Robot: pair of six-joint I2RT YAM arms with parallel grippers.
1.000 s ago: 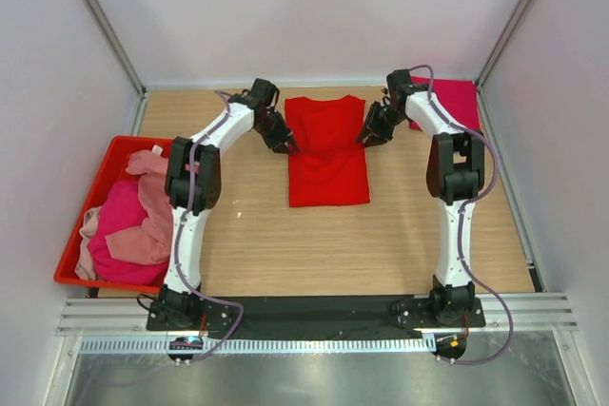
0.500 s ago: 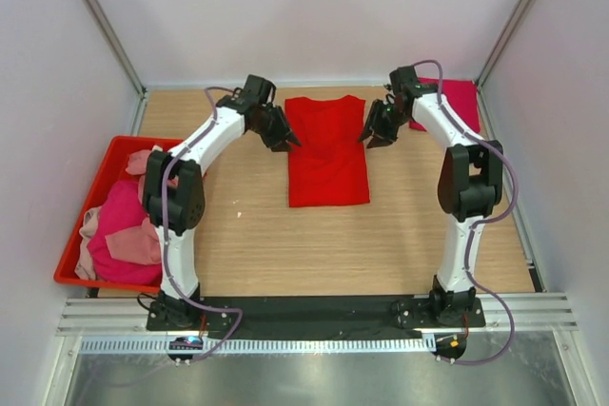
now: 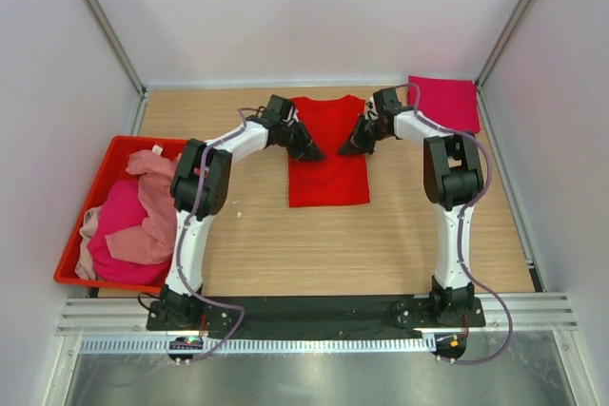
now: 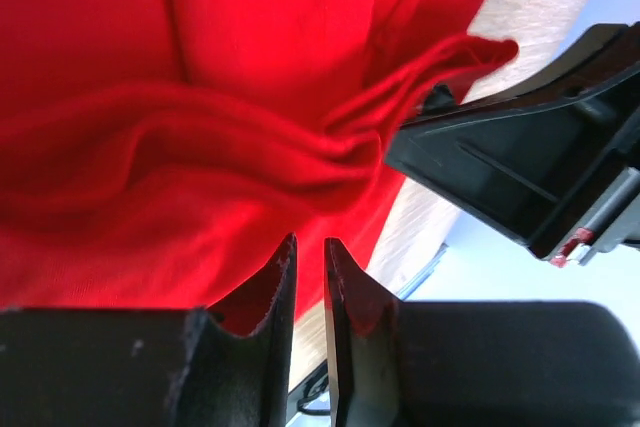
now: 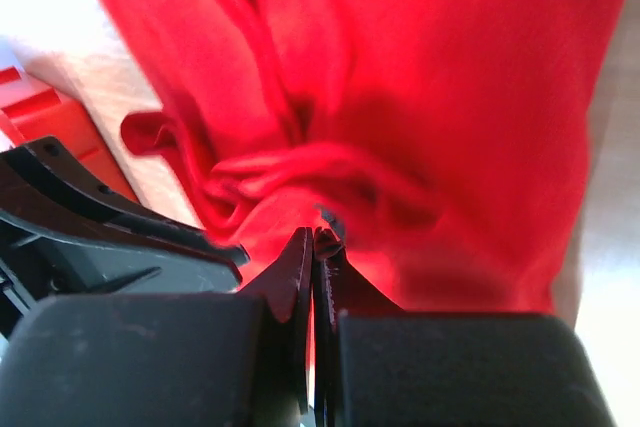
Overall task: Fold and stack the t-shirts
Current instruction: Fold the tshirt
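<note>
Red t-shirt point(image 3: 328, 166) on worktop point(image 3: 266, 235). Right end effector point(image 3: 351, 147) clamped on its bunched fabric; left end effector point(image 3: 311, 152) narrow, grip unclear.

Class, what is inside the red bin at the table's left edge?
A crumpled magenta shirt and a pale pink shirt lie heaped in the red bin. Its floor, and anything beneath them, is covered.

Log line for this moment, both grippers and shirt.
stage: folding red t-shirt | right gripper: shut on its fabric | left gripper: jaws nearly shut at fabric, grip unclear | magenta t-shirt: folded, back right corner
</note>
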